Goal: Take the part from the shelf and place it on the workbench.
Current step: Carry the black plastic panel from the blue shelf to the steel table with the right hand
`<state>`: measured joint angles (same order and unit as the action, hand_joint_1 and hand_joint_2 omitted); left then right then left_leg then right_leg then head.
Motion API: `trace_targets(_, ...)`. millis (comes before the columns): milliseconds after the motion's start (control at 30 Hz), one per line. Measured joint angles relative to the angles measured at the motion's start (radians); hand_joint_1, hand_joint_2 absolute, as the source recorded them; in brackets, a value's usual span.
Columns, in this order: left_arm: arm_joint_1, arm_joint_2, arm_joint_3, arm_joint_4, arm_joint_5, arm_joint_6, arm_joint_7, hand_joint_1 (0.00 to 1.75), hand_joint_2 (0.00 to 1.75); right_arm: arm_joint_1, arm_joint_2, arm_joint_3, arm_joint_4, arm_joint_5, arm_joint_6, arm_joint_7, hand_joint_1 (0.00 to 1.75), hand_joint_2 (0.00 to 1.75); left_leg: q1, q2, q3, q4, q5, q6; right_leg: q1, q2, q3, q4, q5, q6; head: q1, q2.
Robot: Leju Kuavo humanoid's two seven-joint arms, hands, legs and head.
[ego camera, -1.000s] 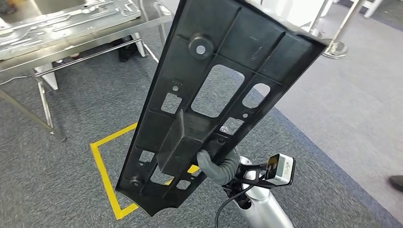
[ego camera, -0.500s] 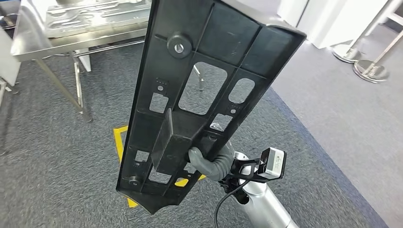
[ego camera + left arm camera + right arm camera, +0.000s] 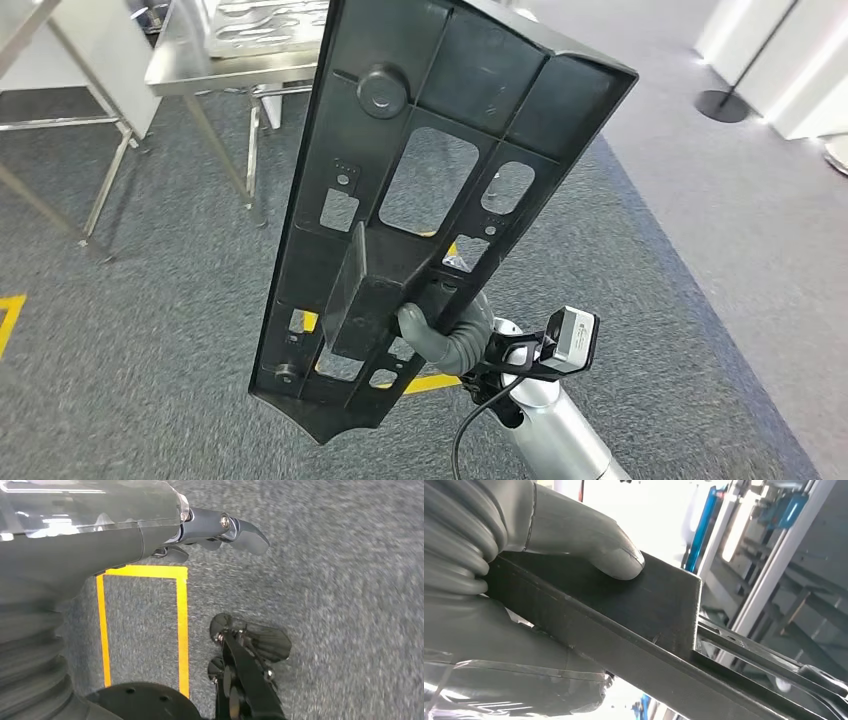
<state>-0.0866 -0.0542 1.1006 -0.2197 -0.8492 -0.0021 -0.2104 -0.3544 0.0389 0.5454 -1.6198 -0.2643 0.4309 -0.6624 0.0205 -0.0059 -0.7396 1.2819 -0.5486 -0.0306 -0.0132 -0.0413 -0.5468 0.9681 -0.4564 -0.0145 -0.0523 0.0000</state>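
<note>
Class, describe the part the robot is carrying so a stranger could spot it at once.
Start at the grey carpet; above it the right hand holds a long black panel upright. Unlike the shiny steel table behind, it is matte, ribbed and pierced by rectangular cut-outs.

The part (image 3: 420, 200) I hold is matte black. My right robot hand (image 3: 445, 335) is grey with a ribbed cover. The carpet floor (image 3: 150, 330) is speckled grey, marked with yellow tape (image 3: 180, 625). The worktop (image 3: 215, 65) is shiny silver steel.
</note>
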Motion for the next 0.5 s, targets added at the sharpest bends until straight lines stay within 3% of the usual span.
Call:
trace_targets(33, 0.001, 0.001, 0.0, 0.0, 0.0, -0.002, -0.001, 0.0, 1.75, 0.001, 0.0, 0.0, 0.001, -0.002, -0.001, -0.002, 1.64, 1.75, 0.002, 0.002, 0.025, -0.047, 0.031, -0.002, -0.001, -0.008, 0.003, 0.002, -0.003, 0.003, 0.0, 0.0)
trace_targets(100, 0.004, 0.002, 0.0, 0.0, 0.0, -0.01, -0.003, 0.0, 1.75, 0.002, 0.0, 0.0, 0.001, -0.01, -0.002, -0.011, 1.64, 1.75, 0.003, 0.013, 0.108, -0.197, 0.095, -0.001, 0.0, -0.019, 0.007, 0.009, -0.012, 0.013, 0.0, 0.0)
trace_targets(167, 0.005, 0.003, 0.0, 0.0, 0.0, -0.021, -0.006, 0.0, 1.75, 0.004, -0.001, -0.001, -0.001, -0.018, -0.003, -0.02, 1.64, 1.75, 0.0, 0.021, 0.152, -0.278, 0.113, 0.011, 0.005, -0.024, 0.007, 0.016, -0.018, 0.023, 0.0, 0.0)
trace_targets(233, 0.006, 0.003, 0.001, 0.0, 0.0, -0.03, -0.007, 0.0, 1.75, 0.01, -0.003, -0.001, -0.004, -0.02, -0.002, -0.025, 1.64, 1.75, -0.004, 0.019, 0.152, -0.282, 0.109, 0.026, 0.006, -0.026, 0.007, 0.017, -0.019, 0.033, 0.001, 0.0)
trace_targets(300, 0.007, 0.002, 0.002, 0.0, 0.001, -0.037, -0.009, 0.0, 1.75, 0.015, -0.005, -0.002, -0.006, -0.019, 0.0, -0.029, 1.64, 1.75, -0.003, 0.016, 0.152, -0.284, 0.11, 0.04, 0.001, -0.013, 0.001, 0.035, -0.034, 0.044, 0.0, 0.0)
trace_targets(367, 0.004, 0.002, 0.003, 0.0, 0.003, -0.041, -0.012, 0.0, 1.75, 0.017, -0.007, -0.002, -0.009, -0.017, 0.001, -0.031, 1.64, 1.75, -0.002, 0.013, 0.153, -0.286, 0.112, 0.051, -0.002, 0.015, -0.042, 0.129, -0.089, 0.05, 0.001, 0.0)
trace_targets(433, 0.001, 0.003, 0.003, 0.0, 0.005, -0.044, -0.015, 0.0, 1.75, 0.021, -0.01, -0.003, -0.01, -0.014, 0.0, -0.032, 1.64, 1.75, -0.006, 0.008, 0.152, -0.286, 0.111, 0.056, -0.002, 0.031, -0.114, 0.272, -0.151, 0.051, 0.001, 0.0)
trace_targets(467, 0.001, 0.003, 0.003, 0.0, 0.005, -0.045, -0.016, 0.0, 1.75, 0.024, -0.011, -0.003, -0.01, -0.012, -0.001, -0.032, 1.64, 1.75, -0.008, 0.005, 0.152, -0.286, 0.111, 0.057, -0.001, 0.033, -0.139, 0.318, -0.16, 0.049, 0.001, 0.0)
trace_targets(500, 0.0, 0.003, 0.003, 0.0, 0.004, -0.046, -0.017, 0.0, 1.75, 0.026, -0.012, -0.003, -0.01, -0.011, -0.002, -0.032, 1.64, 1.75, -0.011, 0.001, 0.153, -0.285, 0.111, 0.057, 0.0, 0.034, -0.147, 0.325, -0.15, 0.046, 0.001, 0.0)
